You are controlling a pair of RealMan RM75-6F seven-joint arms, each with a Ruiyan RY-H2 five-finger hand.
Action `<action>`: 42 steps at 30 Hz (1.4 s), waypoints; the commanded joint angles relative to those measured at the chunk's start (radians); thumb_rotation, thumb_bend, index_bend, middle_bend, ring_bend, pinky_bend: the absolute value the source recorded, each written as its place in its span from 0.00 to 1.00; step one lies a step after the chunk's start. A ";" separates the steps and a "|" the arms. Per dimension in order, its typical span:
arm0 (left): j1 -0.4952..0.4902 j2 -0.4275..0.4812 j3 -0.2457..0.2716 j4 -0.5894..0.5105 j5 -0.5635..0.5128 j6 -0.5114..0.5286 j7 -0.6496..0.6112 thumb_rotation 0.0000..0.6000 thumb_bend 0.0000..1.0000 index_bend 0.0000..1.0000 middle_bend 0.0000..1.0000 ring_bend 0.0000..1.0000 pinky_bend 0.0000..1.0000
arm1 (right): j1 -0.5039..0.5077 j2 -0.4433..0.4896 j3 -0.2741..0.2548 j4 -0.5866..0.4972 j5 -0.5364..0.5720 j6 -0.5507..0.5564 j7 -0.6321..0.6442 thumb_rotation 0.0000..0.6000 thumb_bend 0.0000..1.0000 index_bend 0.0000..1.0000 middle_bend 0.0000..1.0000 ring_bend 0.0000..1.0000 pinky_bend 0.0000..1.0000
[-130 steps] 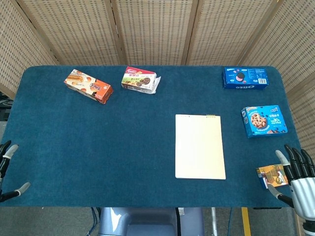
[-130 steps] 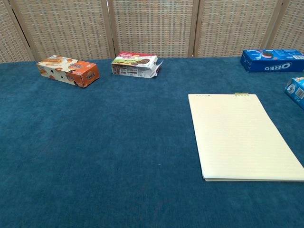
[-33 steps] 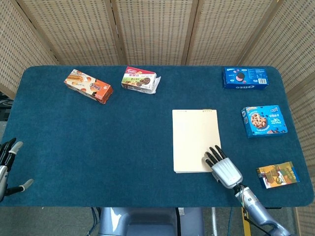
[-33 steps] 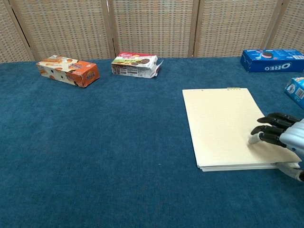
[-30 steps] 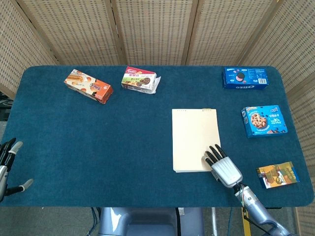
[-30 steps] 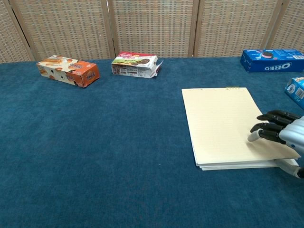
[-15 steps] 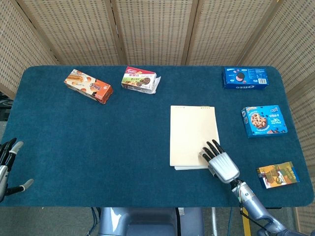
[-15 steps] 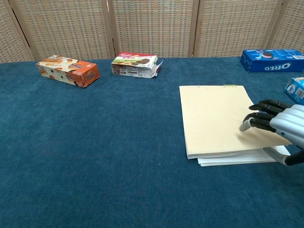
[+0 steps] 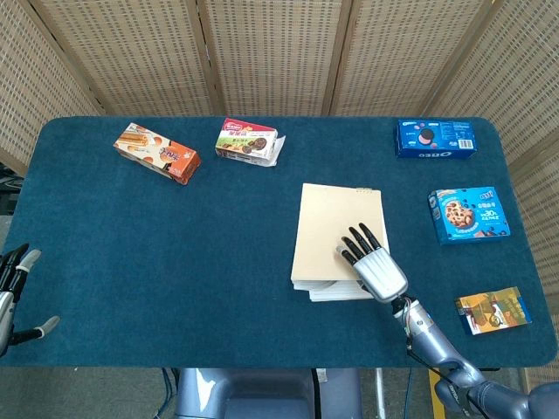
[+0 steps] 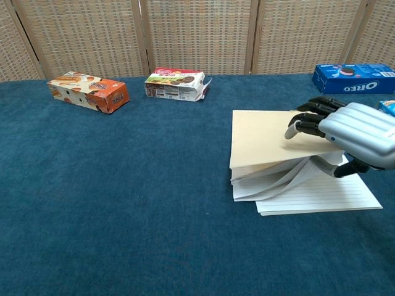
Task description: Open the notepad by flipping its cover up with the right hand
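Note:
The cream notepad lies right of the table's middle, its cover [image 9: 327,231] [image 10: 262,142] raised at the near edge. My right hand [image 9: 371,262] [image 10: 345,132] holds that near edge, fingers lying on top of the cover and thumb beneath it. Several pages hang curved under the cover, lifted along with it. A lined page [image 10: 321,197] lies flat and bare below. My left hand [image 9: 13,297] hovers off the table's near-left corner, fingers spread and holding nothing; the chest view does not show it.
An orange snack box [image 9: 157,153] [image 10: 88,91] and a torn cookie box [image 9: 247,141] [image 10: 176,84] lie at the back left. An Oreo box [image 9: 435,138] [image 10: 353,78], a blue cookie box [image 9: 468,214] and a small packet [image 9: 492,311] line the right side.
My right hand has come down and moved toward the far edge, lifting the cover with several pages. The lined page underneath has come into sight. The left hand has stayed put.

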State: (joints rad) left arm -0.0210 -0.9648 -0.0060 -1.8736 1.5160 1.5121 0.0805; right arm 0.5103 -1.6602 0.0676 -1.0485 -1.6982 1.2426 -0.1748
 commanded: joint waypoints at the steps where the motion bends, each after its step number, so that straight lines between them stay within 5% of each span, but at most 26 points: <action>1: -0.001 0.001 -0.001 -0.001 -0.003 -0.001 -0.002 1.00 0.00 0.00 0.00 0.00 0.00 | 0.011 -0.002 0.005 0.001 0.008 -0.009 0.004 1.00 0.56 0.39 0.32 0.21 0.12; 7: -0.001 0.005 -0.001 0.000 -0.003 -0.002 -0.010 1.00 0.00 0.00 0.00 0.00 0.00 | 0.026 -0.013 -0.014 0.061 -0.022 0.022 0.058 1.00 0.64 0.57 0.53 0.41 0.34; 13: 0.000 0.005 0.000 0.001 0.001 0.002 -0.013 1.00 0.00 0.00 0.00 0.00 0.00 | 0.035 -0.012 -0.055 0.143 -0.059 0.057 0.166 1.00 0.65 0.64 0.60 0.47 0.42; 28: 0.004 0.006 0.005 0.000 0.012 0.009 -0.015 1.00 0.00 0.00 0.00 0.00 0.00 | -0.004 0.121 -0.164 0.083 -0.130 0.157 0.384 1.00 0.67 0.65 0.61 0.47 0.43; 42: 0.005 0.000 0.008 -0.003 0.019 0.010 0.000 1.00 0.00 0.00 0.00 0.00 0.00 | -0.048 0.284 -0.291 -0.081 -0.296 0.302 0.363 1.00 0.67 0.65 0.62 0.48 0.43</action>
State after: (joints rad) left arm -0.0163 -0.9648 0.0021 -1.8762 1.5347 1.5222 0.0809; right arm 0.4681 -1.3847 -0.2130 -1.1185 -1.9826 1.5363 0.1969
